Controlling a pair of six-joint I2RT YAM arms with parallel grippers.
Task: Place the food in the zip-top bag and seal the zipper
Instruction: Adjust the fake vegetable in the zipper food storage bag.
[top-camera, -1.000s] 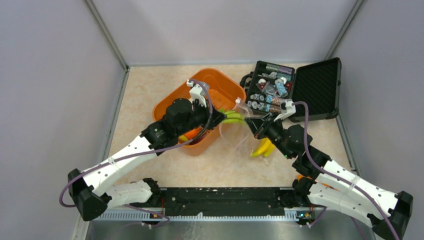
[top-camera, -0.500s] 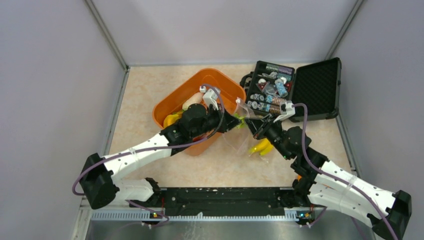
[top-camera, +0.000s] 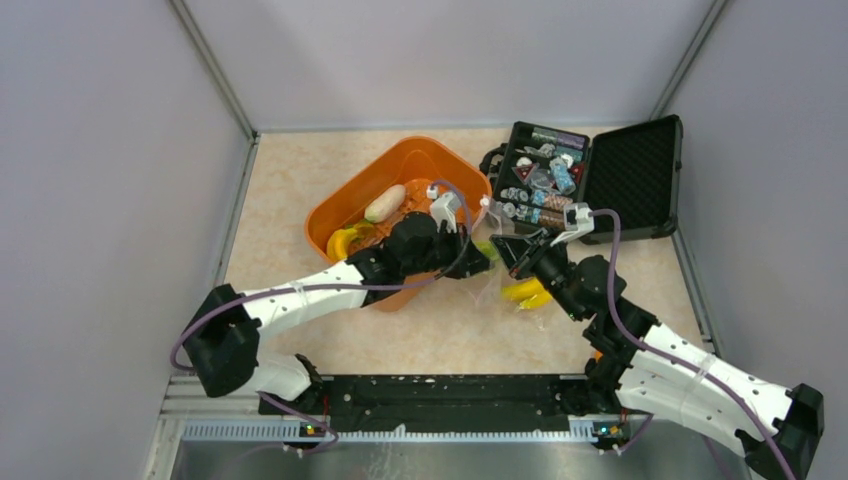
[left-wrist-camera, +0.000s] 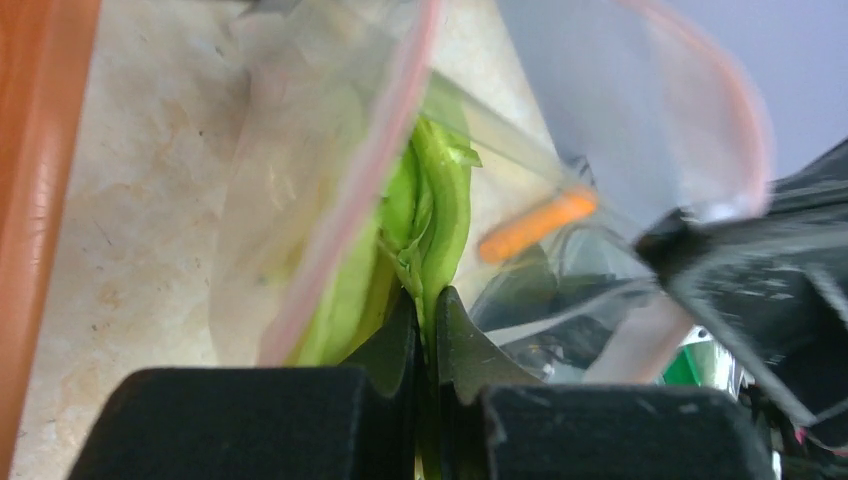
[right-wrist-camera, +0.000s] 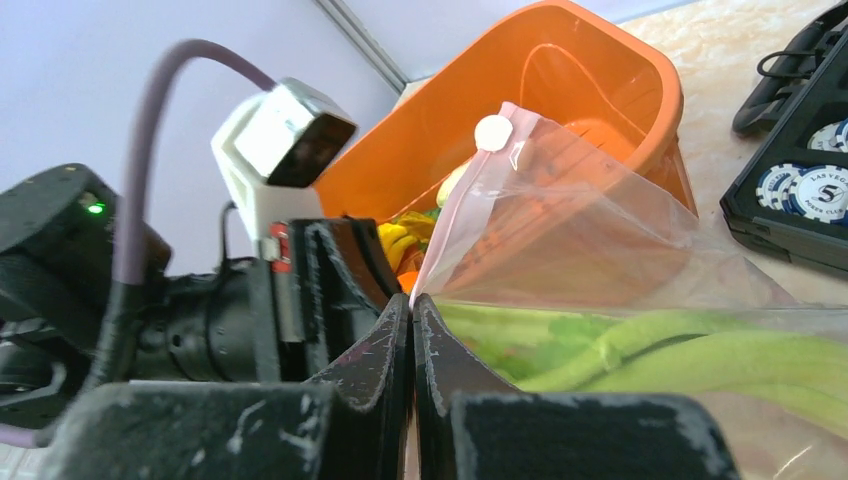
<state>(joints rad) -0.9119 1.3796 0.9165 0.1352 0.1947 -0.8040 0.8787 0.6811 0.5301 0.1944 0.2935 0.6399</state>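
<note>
The clear zip-top bag (top-camera: 497, 272) lies between the orange basket and the black case, its mouth facing left. My left gripper (top-camera: 480, 252) is shut on the green stalks (left-wrist-camera: 432, 215), which reach into the bag's mouth past the pinkish zipper (left-wrist-camera: 352, 195). My right gripper (top-camera: 505, 252) is shut on the bag's mouth edge by the zipper (right-wrist-camera: 462, 210), holding it up. Yellow bananas (top-camera: 527, 292) lie inside the bag. The green stalks (right-wrist-camera: 640, 345) show through the plastic. A whitish piece (top-camera: 385, 203) and more food (top-camera: 342, 242) sit in the basket.
The orange slotted basket (top-camera: 455, 165) stands left of centre. An open black case (top-camera: 636, 175) with small trinkets and poker chips (right-wrist-camera: 812, 192) stands at the back right. Both arms meet closely over the bag's mouth.
My left gripper has moved right from over the basket to the bag's mouth, carrying the green stalks into it. The right gripper keeps its hold on the bag edge.
</note>
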